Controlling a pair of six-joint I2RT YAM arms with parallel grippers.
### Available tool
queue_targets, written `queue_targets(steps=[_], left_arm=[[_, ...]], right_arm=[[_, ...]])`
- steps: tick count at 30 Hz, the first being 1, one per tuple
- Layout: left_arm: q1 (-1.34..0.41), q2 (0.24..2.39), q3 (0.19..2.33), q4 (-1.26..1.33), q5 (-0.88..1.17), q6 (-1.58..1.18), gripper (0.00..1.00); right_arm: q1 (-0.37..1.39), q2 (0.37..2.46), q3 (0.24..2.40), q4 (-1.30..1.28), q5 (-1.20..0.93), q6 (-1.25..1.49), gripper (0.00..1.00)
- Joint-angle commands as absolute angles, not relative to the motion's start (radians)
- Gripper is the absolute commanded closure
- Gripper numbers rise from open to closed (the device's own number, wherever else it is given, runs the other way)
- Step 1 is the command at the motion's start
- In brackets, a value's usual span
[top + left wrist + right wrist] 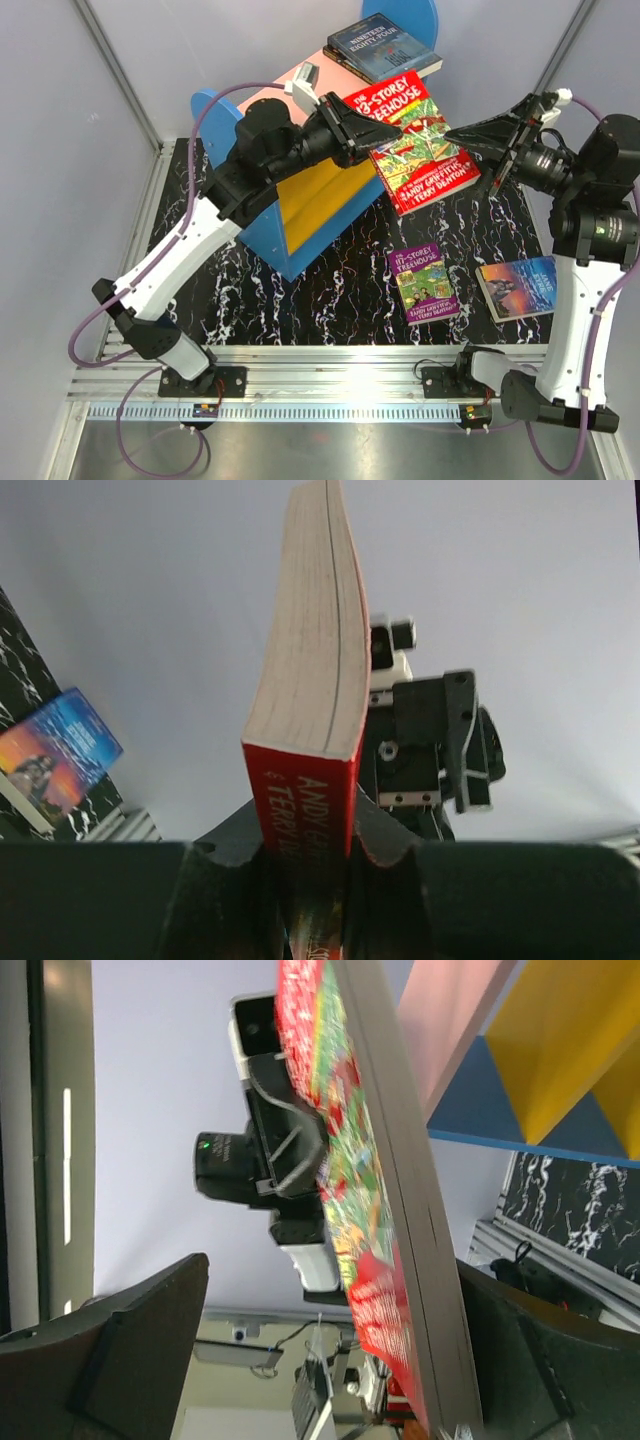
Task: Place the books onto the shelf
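Red book [372, 1200] edge-on between wide-apart fingers [140, 1350] of the right tool [332, 1270], left tool [285, 1155] clamped on it, shelf [545, 1045] beyond.

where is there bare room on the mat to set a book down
Free: the marbled mat between the shelf and the purple book, down to the near rail. Crowded: right side, where it lies beside the blue book.

Left arm [190, 240]: reaching up and forward, wrist level | left gripper [305, 850]: fingers clamped on the spine edge of a red book [420, 140] | right arm [575, 300]: upright, wrist turned inward | right gripper [472, 160]: jaws spread wide, one each side of the book's opposite edge.
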State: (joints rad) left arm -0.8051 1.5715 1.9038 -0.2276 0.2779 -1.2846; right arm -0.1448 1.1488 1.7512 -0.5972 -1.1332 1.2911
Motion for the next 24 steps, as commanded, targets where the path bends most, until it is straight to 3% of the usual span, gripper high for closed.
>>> queue_targets(steps=[1,9,20,24], left_arm=[[-0.785,1.549,1.982,-0.279,0.108,-1.215,1.00],[-0.787,1.577,2.029,-0.370,-0.014,-1.238,1.00],[-0.818,1.554,1.973,-0.315,-0.029,-1.311,1.00],[-0.834,1.519,1.890,-0.246,-0.015,-1.380,1.00]], right_arm=[[-0.141,1.105,1.770,-0.840,-1.034,1.149,0.00],[-0.141,0.856,1.383,-0.658,-0.983,1.368,0.00],[-0.141,0.853,1.333,-0.568,-0.853,1.439,0.00],[-0.141,0.845,1.233,-0.376,-0.841,1.564,0.04]])
